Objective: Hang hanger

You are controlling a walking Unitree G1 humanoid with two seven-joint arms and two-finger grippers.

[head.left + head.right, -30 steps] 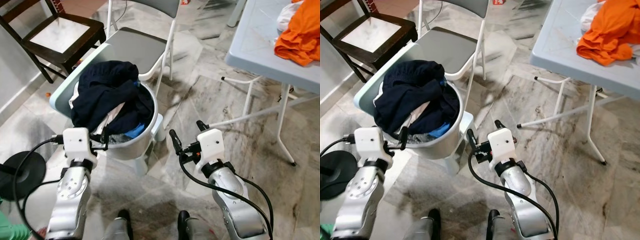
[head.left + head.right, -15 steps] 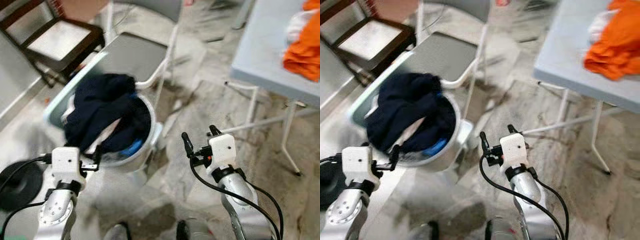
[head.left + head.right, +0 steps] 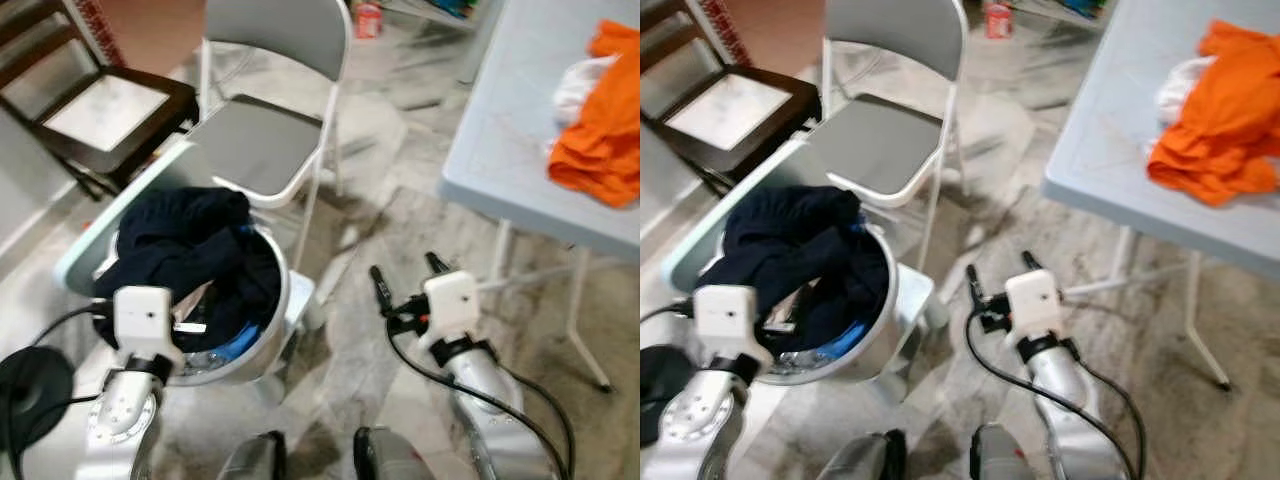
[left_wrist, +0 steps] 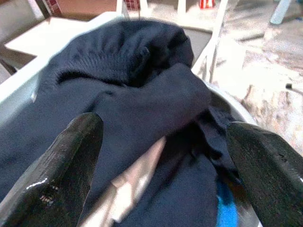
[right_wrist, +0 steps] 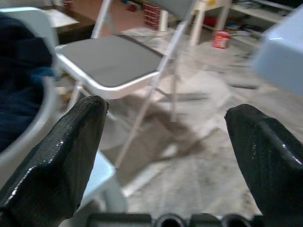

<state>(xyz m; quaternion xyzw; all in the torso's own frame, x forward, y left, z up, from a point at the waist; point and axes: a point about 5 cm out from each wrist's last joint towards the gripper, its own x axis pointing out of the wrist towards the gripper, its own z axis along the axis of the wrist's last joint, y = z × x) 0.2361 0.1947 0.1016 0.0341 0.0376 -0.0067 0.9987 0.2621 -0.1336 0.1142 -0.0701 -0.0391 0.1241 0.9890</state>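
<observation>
**Head looking down, wrists looking forward**

The two eye views are peering down from the head, sharing the laundry basket [image 3: 275, 330], folding chair [image 3: 880, 150] and table [image 3: 1110, 130] (slightly offset). The left wrist camera is sitting close over the dark clothes [image 4: 123, 94]; the right wrist camera is facing the chair seat low across the floor.

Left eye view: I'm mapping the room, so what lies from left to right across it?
Dark wooden chair → round white laundry basket heaped with dark navy clothes → white folding chair with a grey seat → right gripper → pale blue table → crumpled orange garment.
</observation>
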